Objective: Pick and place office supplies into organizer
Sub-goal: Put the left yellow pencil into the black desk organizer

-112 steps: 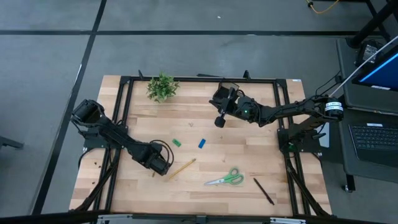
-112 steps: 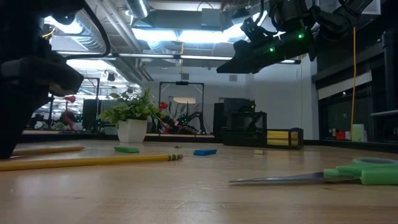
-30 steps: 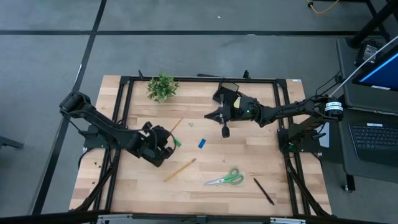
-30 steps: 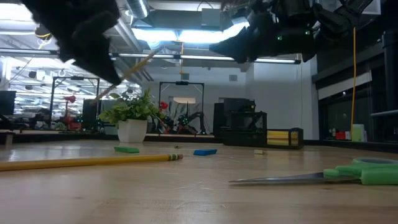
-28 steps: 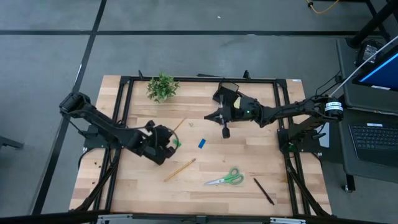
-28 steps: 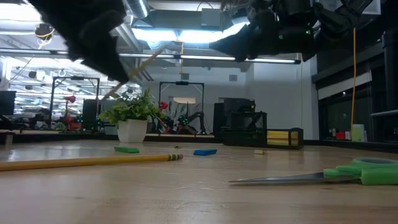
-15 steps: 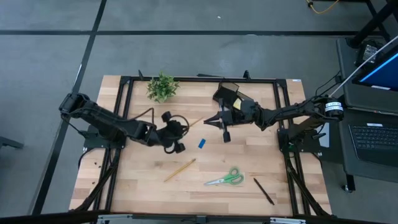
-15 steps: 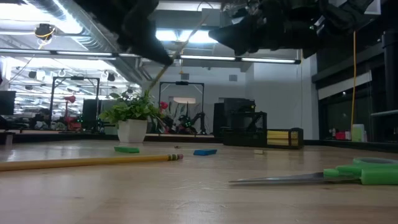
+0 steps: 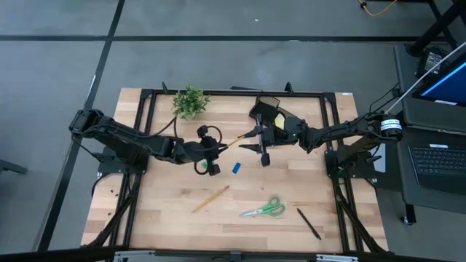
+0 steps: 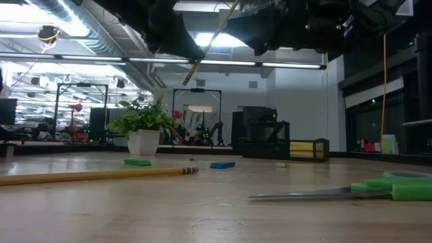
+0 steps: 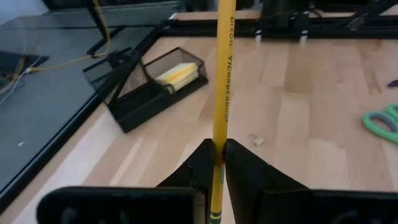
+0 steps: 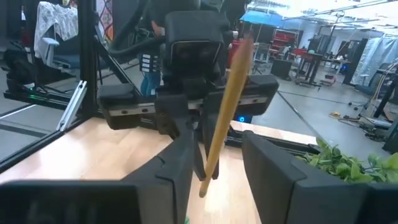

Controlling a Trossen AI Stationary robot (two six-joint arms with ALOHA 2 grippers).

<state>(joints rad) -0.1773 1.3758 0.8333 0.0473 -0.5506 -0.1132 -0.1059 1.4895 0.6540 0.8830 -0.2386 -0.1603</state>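
Note:
A yellow pencil (image 9: 231, 140) is in the air over the middle of the table, with my left gripper (image 9: 220, 146) shut on it. Its free end reaches between the fingers of my open right gripper (image 9: 246, 140), which faces it from the right. In the right wrist view the pencil (image 12: 230, 93) slants between those fingers (image 12: 180, 155). The black organizer (image 11: 146, 84) stands on the table at the far side with a yellow sticky-note pad (image 11: 180, 71) in its tray. A second pencil (image 9: 211, 198), green-handled scissors (image 9: 263, 209) and a black pen (image 9: 308, 223) lie flat near the front. My left gripper pinches the pencil between its two fingers, on the shaft near its green-banded end (image 11: 217, 158). The fingers come from the table's left, and the pencil sticks out to the right past them. It is lifted clear of the table, its free end tilted upward. My right gripper's open fingers stand on either side of the pencil's free end (image 12: 204, 186). That end lies close to one finger, and I cannot tell whether it touches.
A green eraser (image 10: 138, 162) and a blue eraser (image 10: 223, 164) lie mid-table below the grippers. A potted plant (image 9: 190, 100) stands at the far left. A black frame (image 9: 218, 92) runs around the table's edges. Bare wood lies at the front left.
My left gripper has carried the pencil up and toward the table's right, rolling its wrist. The pencil now points at my right gripper instead of toward the far edge. My right gripper has opened while moving toward the front and turning.

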